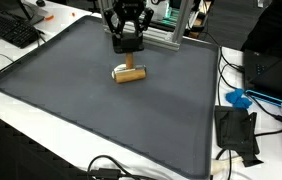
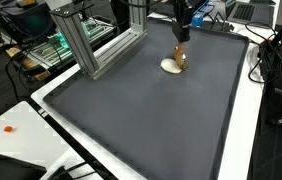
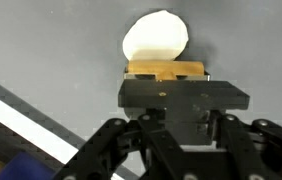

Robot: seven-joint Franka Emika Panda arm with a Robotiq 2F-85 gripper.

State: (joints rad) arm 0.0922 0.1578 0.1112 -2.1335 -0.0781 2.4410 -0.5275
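A wooden roller with a handle is at a flat white round piece of dough on the dark grey mat, near the mat's far edge. In both exterior views the roller and the white dough sit right under my gripper. The gripper points straight down, its fingers closed around the handle of the roller. In the wrist view my gripper fills the lower half. Its black fingers hide most of the roller, and only the roller's far edge shows.
An aluminium frame stands at the mat's edge close behind the arm. A keyboard lies off one corner. A blue item and a black device with cables sit on the white table beside the mat. A small orange bit lies there too.
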